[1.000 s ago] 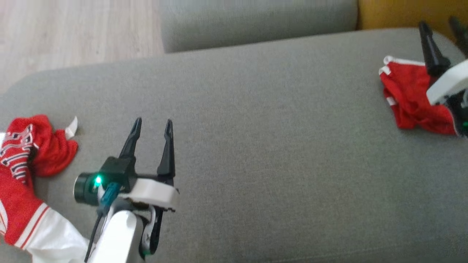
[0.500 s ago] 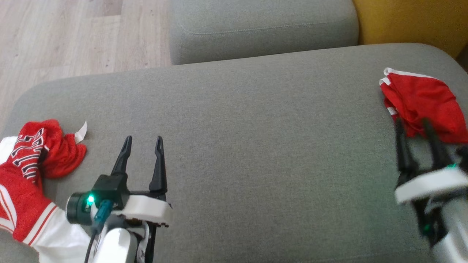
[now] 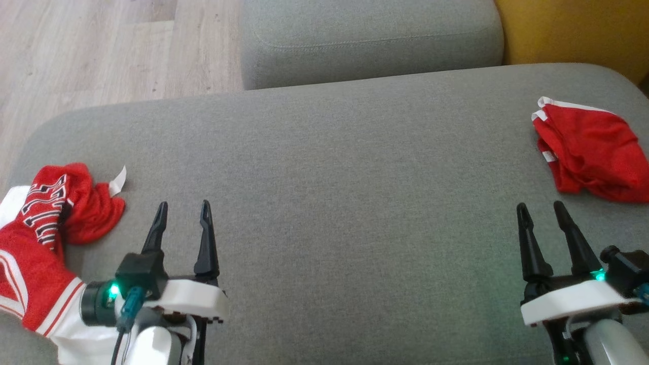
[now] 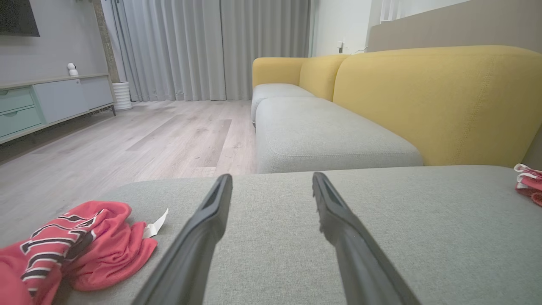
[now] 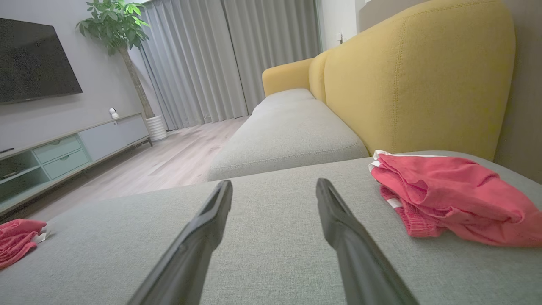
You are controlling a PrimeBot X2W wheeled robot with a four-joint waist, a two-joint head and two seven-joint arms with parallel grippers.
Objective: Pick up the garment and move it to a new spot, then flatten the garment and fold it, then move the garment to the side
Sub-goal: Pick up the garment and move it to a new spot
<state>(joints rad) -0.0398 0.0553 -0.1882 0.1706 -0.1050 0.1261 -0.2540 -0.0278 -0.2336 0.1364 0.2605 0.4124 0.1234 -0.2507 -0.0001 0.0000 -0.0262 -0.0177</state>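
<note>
A red garment with white trim point(image 3: 593, 152) lies bunched in a small pile at the far right of the grey cushion point(image 3: 355, 177); it also shows in the right wrist view point(image 5: 449, 190) and at the left wrist view's right edge point(image 4: 527, 180). My right gripper point(image 3: 539, 206) is open and empty, just short of that pile, with its fingers point(image 5: 274, 183) pointing left of it. A second red garment, a lettered jersey with white bands point(image 3: 45, 223), lies crumpled at the cushion's left end point(image 4: 84, 241). My left gripper point(image 3: 183, 205) is open and empty to the right of the jersey point(image 4: 272, 177).
A second grey seat point(image 3: 370, 35) adjoins the cushion at the back. A yellow backrest point(image 3: 573, 30) rises at the back right. Wood floor point(image 3: 101, 50) lies beyond the cushion's left and back edges. A low cabinet point(image 5: 63, 152) stands across the room.
My right gripper has drawn back off the red garment at the right, down to the lower right, leaving it on the cushion. The left gripper pulled back slightly. The camera also shifted.
</note>
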